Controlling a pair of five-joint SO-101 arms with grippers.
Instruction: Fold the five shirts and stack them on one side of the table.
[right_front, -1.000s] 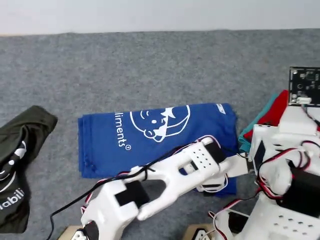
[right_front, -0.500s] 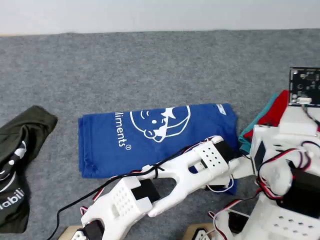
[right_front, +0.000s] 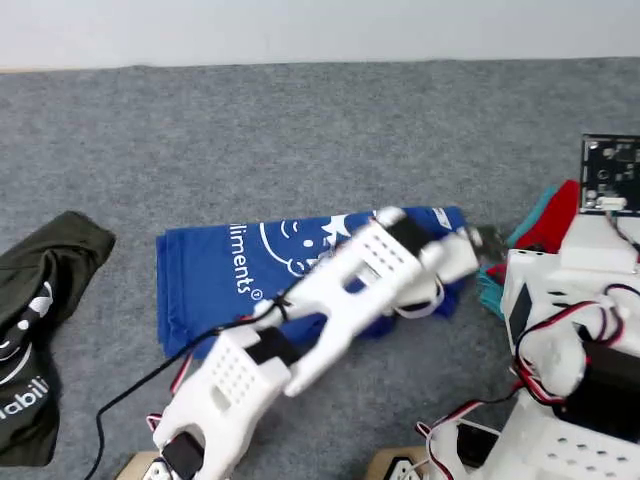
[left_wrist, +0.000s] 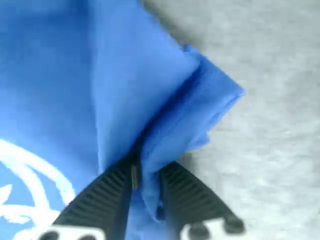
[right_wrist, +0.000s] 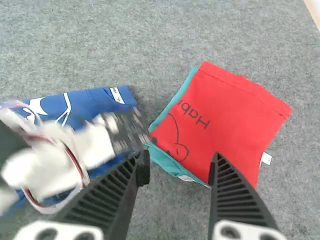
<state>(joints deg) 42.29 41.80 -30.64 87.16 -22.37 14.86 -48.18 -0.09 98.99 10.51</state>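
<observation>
The left gripper (left_wrist: 145, 172) is clenched on a pinched fold at a corner of the blue shirt (left_wrist: 60, 75); that shirt lies folded mid-table in the high view; the right gripper (right_wrist: 176, 167) hangs released above the red shirt (right_wrist: 225, 125), which is stacked on a teal shirt (right_wrist: 171, 164) at three o'clock; a dark shirt (right_front: 40, 300) lies crumpled at nine o'clock on the grey table (right_front: 300, 130).

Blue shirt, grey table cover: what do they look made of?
Blue shirt: soft matte knit, probably cotton; it folds and bunches in the left end effector. Table cover: looks like grey felt or low-pile carpet, going by its fuzzy, speckled surface.
</observation>
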